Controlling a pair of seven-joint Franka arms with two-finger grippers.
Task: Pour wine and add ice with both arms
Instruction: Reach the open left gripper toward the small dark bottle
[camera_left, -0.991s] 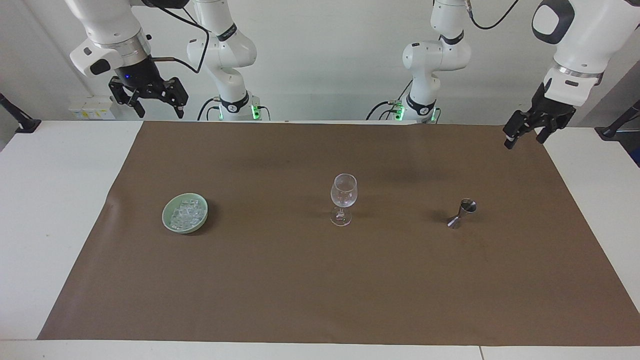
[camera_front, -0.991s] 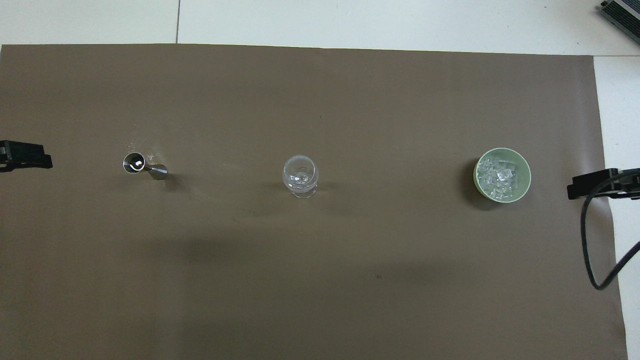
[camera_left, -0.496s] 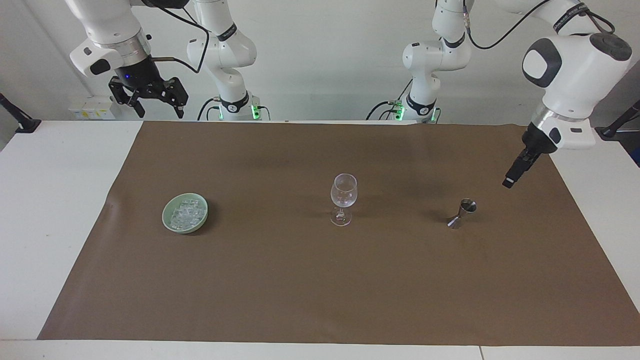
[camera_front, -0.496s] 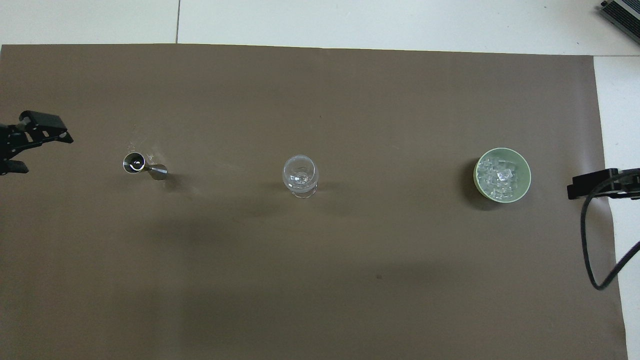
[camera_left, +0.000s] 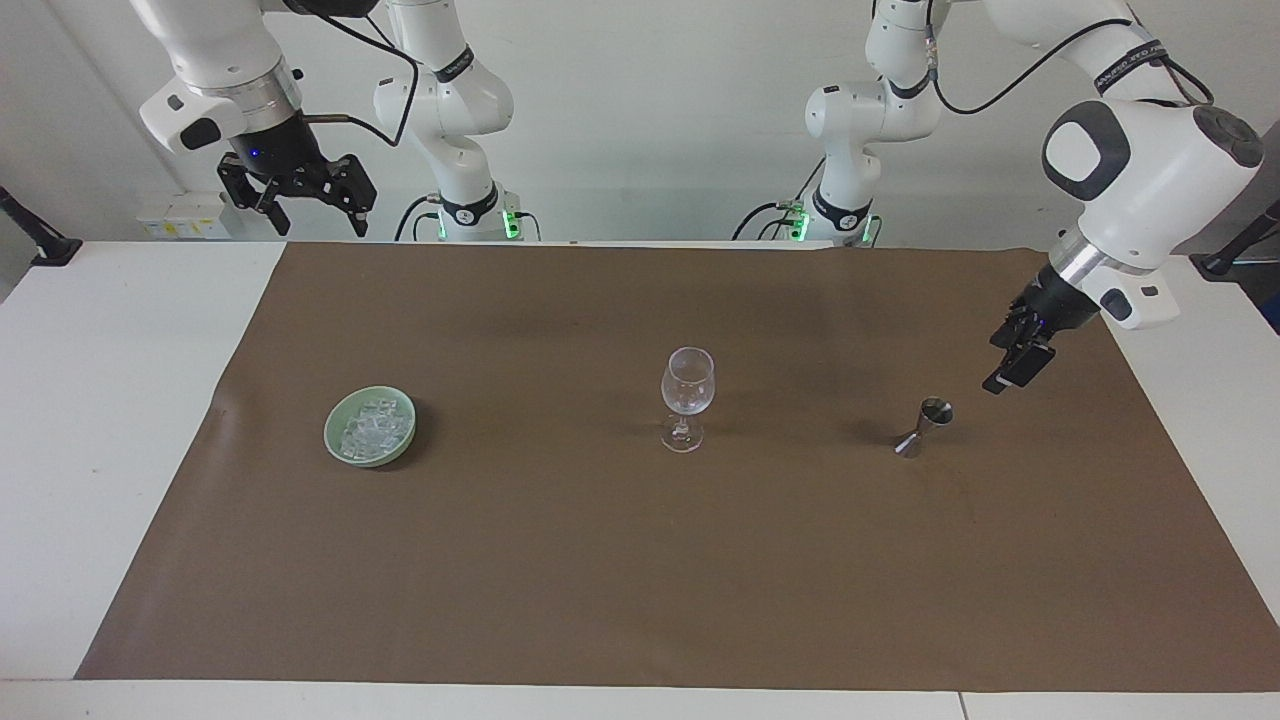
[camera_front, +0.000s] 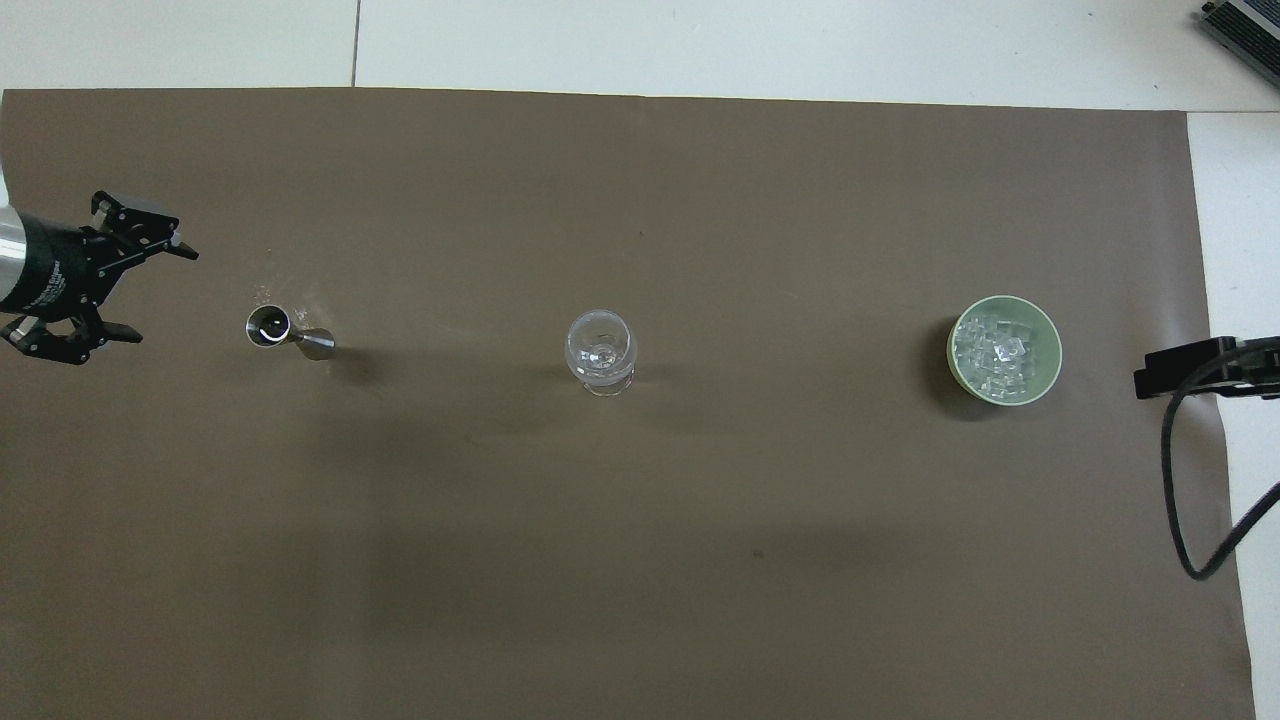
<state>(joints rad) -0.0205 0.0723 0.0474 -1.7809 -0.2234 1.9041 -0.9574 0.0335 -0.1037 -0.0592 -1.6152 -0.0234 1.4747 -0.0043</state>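
Wine glass upright mid-mat, green bowl of ice toward the right arm's end, left gripper spread empty near jigger, right gripper waiting raised, fingers apart.

A white table carries a large brown mat that covers most of its top, leaving bare white strips around the mat. A plain pale wall rises at the table's edge nearest the robots. Even, soft light falls on the mat, with faint shadows.
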